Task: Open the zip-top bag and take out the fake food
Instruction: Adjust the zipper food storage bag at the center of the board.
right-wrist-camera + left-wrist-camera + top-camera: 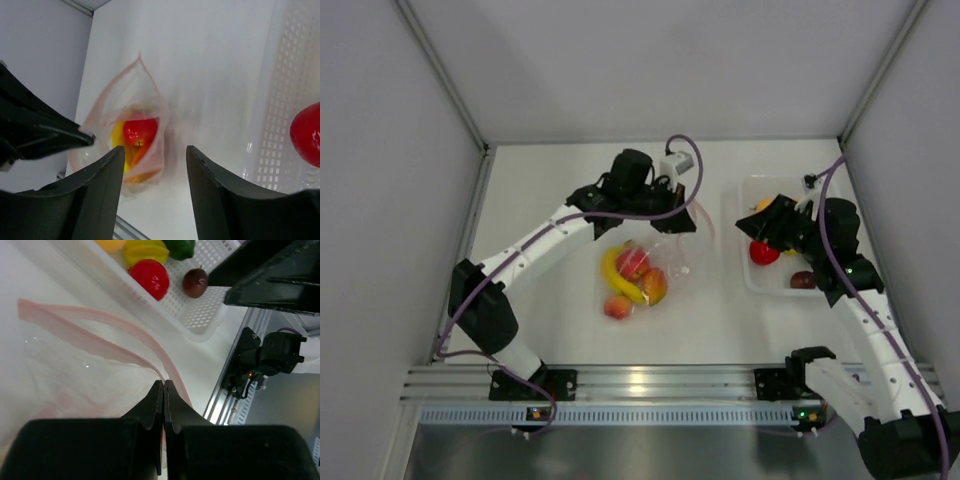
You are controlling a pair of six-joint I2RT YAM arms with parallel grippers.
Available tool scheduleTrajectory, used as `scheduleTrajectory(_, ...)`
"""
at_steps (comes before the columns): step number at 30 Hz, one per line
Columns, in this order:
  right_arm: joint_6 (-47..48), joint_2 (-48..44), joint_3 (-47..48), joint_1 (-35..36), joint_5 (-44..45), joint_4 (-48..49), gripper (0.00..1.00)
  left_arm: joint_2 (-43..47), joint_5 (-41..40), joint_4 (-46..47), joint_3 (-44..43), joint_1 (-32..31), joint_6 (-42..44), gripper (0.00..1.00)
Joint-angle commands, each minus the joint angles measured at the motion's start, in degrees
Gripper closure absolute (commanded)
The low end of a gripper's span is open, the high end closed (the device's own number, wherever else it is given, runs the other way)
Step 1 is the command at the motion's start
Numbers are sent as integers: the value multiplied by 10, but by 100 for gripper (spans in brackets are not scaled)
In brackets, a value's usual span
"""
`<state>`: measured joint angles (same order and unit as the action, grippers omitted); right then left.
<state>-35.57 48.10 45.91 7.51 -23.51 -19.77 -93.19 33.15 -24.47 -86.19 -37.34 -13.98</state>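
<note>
The clear zip-top bag (665, 255) lies mid-table with its mouth open, holding a yellow banana (614, 275), a red apple (632, 261) and two peach pieces (654, 286). My left gripper (682, 213) is shut on the bag's pink zip strip (125, 327), with the jaws pinched on it at their tips (164, 383). My right gripper (767, 224) is open and empty, above the left end of the white tray. In the right wrist view it (155, 155) faces the open bag (145, 97), where the apple (140, 131) and banana (119, 137) show inside.
A white perforated tray (750, 280) at the right holds a red tomato (764, 252), a dark purple piece (803, 280) and a yellow piece (763, 205). The left wrist view also shows a green lime (180, 246) in the tray (200, 315). Grey walls enclose the table; a metal rail (640, 385) runs along the front.
</note>
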Motion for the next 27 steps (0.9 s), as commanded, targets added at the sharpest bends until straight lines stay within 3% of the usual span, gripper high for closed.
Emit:
scheduleTrajectory(1,-18,17,42,11,-22,45,48,24,-74,57,43,-52,-51,100)
scheduleTrajectory(2,-16,23,44,14,-20,43,51,34,-88,120,72,-59,-73,100)
scheduleTrajectory(9,0,88,68,74,13,10,70,132,-234,316,262,-99,-206,100)
scheduleTrajectory(14,-30,103,37,160,43,53,75,185,-283,369,339,-112,-242,100)
scheduleTrajectory(19,-55,145,16,239,60,90,76,208,-291,386,356,-126,-246,100)
scheduleTrajectory(27,-92,214,-10,286,78,162,79,233,-309,434,398,-167,-254,100)
